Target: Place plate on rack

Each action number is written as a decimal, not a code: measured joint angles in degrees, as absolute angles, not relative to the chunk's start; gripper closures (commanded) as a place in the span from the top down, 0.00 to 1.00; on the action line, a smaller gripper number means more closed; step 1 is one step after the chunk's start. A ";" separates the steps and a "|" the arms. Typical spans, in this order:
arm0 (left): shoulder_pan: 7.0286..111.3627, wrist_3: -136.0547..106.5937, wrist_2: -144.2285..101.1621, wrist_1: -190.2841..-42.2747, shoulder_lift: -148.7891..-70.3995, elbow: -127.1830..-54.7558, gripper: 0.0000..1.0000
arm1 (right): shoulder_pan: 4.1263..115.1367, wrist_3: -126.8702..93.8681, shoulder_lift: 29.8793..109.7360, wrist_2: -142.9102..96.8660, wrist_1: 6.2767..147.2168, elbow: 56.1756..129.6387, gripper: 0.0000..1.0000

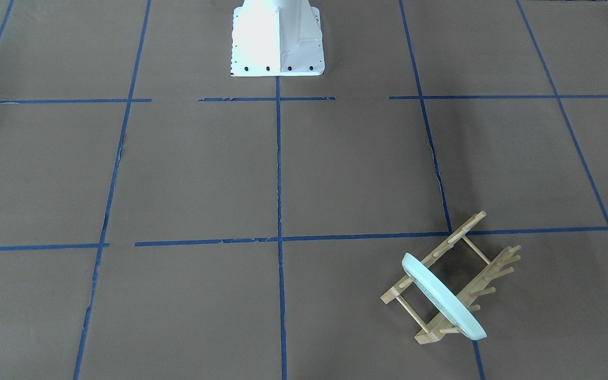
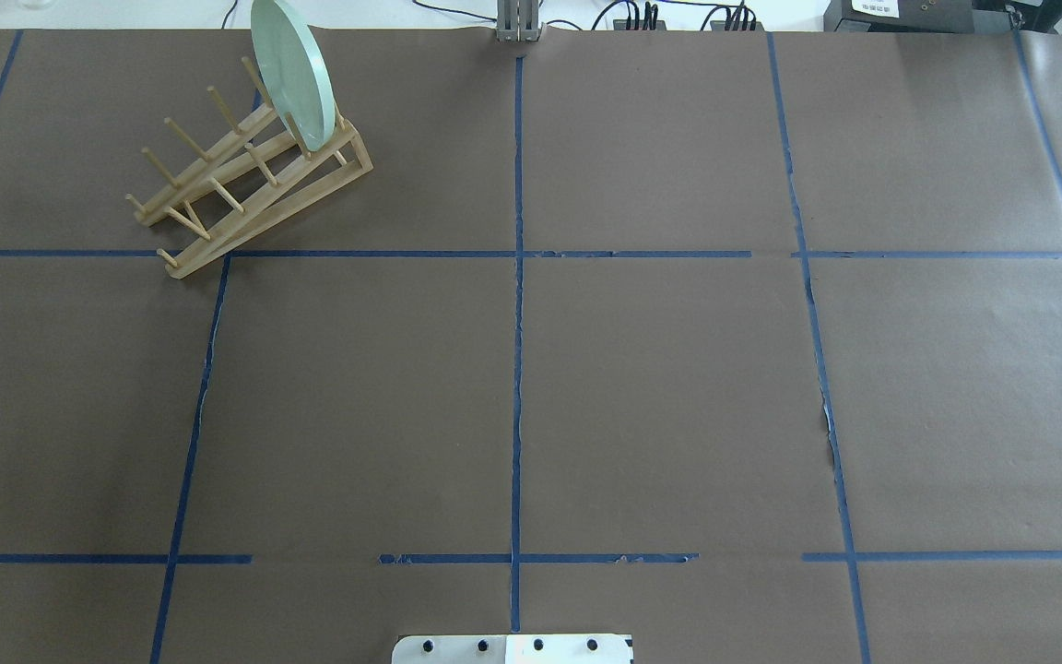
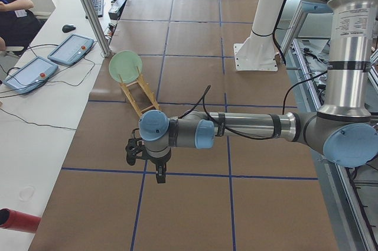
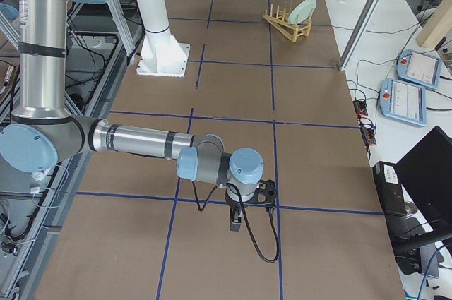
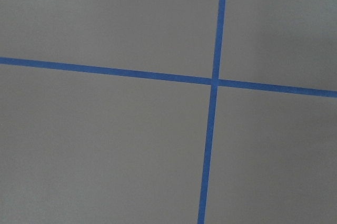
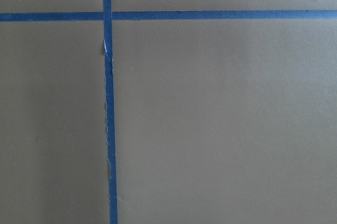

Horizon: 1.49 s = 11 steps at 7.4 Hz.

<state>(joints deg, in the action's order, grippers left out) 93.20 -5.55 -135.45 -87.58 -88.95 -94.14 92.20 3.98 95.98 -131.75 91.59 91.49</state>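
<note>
**Overhead exterior view: plate stands in the rack, arms well away**

Overhead exterior shows us the plate (image 2: 291, 78) on edge between the pegs at the raised end of the rack (image 2: 218, 240), at the far left corner of the table (image 2: 660, 397). It leans slightly, and its lower rim sits down between the two rails. The front-facing view agrees: the plate crosses both rails and nothing else touches it.

We judge the placing itself done. No gripper is near the rack, and the plate appears to rest on its own.

Both arms reach out low over the table ends, well apart from the rack. The left gripper (image 3: 160, 178) shows only in the left side view and the right gripper (image 4: 235, 225) only in the right side view. From those we cannot tell whether the fingers of either are apart or together. Both wrist cameras see only brown paper and blue tape lines (image 5: 213, 81), with no fingers and no object in frame.

As far as we can judge, nothing is left beyond checking that the plate sits steady.
</note>
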 measured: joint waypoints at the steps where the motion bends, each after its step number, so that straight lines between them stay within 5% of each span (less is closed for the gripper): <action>1: 93.41 -5.49 -135.33 -87.07 -88.66 -94.89 1.00 | 92.20 3.96 95.98 -131.75 91.58 91.48 1.00; 11: 93.32 -5.37 -135.41 -89.80 -88.59 -94.60 1.00 | 92.20 4.00 95.98 -131.75 91.58 91.42 1.00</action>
